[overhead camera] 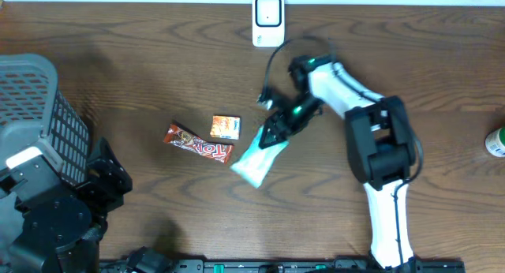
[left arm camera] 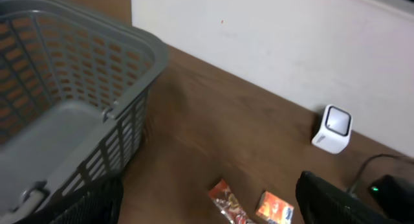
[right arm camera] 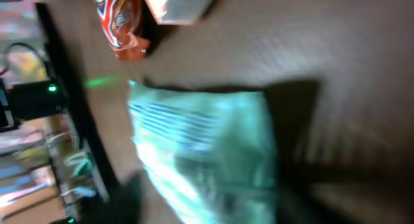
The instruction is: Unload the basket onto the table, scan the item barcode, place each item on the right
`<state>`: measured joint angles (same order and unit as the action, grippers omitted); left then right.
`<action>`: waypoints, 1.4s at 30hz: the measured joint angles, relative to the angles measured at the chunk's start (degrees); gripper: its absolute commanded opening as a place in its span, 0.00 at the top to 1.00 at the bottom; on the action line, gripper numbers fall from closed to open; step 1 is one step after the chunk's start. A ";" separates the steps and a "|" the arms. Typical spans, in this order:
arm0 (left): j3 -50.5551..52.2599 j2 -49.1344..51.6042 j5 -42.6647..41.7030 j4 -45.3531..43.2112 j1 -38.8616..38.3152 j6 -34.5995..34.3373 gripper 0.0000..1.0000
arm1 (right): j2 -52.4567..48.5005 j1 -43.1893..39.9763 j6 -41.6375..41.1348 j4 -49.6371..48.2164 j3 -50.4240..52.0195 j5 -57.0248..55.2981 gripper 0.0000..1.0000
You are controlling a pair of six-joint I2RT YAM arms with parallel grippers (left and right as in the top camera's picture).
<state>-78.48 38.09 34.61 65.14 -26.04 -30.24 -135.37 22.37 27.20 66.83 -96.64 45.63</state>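
**A:** Three items lie near the middle of the bench (overhead camera: 410,60), and none is up at the scanner. How far along is this?

**B:** Early, I'd judge. The pale green pouch (overhead camera: 256,161), the biggest of the three, lies flat on the wood. The right tool (overhead camera: 276,133) sits over its far end. I cannot tell whether the jaws have closed on it, because the wrist view is a blur filled by the pouch. Lifting it, finding the barcode and showing it to the white scanner (overhead camera: 268,20) at the far edge all look left to do.

**A:** And the other side?

**B:** The left tool (overhead camera: 110,174) waits at the near-left corner beside the grey basket (overhead camera: 31,115). Its fingers are spread wide with nothing between them.

**A:** Room to move?

**B:** Bare wood runs from the pouch to the scanner, crossed only by the arm's own cable. The bench is also open out to the green bottle (overhead camera: 495,141) at the right edge. The tight spot is on the basket side of the pouch. The candy bar (overhead camera: 197,145) lies just beside it and the small orange box (overhead camera: 226,127) is near, so a sideways drag could nudge them.
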 measured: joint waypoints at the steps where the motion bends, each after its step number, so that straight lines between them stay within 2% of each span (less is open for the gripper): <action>1: 0.00 0.00 0.00 0.57 0.00 0.02 0.14 | -0.52 0.79 -0.72 -1.22 1.09 1.07 0.99; 10: 0.00 0.00 0.00 3.98 0.00 0.02 0.14 | -2.19 0.96 -3.50 0.31 2.51 5.75 0.98; 18: 0.00 0.00 0.00 4.07 0.00 0.02 0.14 | 0.92 -3.78 2.21 12.28 2.62 6.38 0.98; 25: 0.00 0.00 0.00 4.07 0.00 0.02 0.14 | 12.46 -8.85 3.21 8.87 1.99 8.11 0.98; 30: 0.00 0.00 -0.26 4.07 0.00 0.02 0.14 | 12.59 -10.78 2.45 6.19 1.90 7.82 0.98; 33: 0.00 0.00 -2.97 4.07 0.00 -0.44 0.14 | 12.59 -10.84 0.20 1.75 1.92 3.87 0.99; 34: 0.02 0.00 -4.35 4.04 0.00 -0.96 0.23 | 12.59 -10.82 -1.38 0.07 1.95 1.46 0.99; 35: 0.13 0.00 -5.68 4.04 0.00 -1.81 0.49 | 12.57 -10.75 -3.23 -1.38 2.01 -1.09 0.99; 36: 0.50 0.00 -6.97 3.91 0.00 -3.37 0.63 | 12.57 -10.69 -5.05 -2.58 2.14 -3.45 0.99; 38: 2.51 0.00 -9.68 3.63 0.00 -6.23 0.79 | 12.57 -10.67 -7.80 -4.17 2.38 -6.56 0.99; 40: 6.69 0.09 -12.52 1.92 0.00 -10.32 0.91 | 12.55 -10.67 -9.73 -5.27 2.71 -8.66 0.99; 42: 12.00 0.61 -16.04 -2.32 0.00 -13.22 0.93 | 12.55 -10.67 -10.93 -5.88 3.06 -10.01 0.94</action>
<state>-66.48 38.70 18.57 62.83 -26.04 -43.46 -122.83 11.70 16.27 60.95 -93.58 35.62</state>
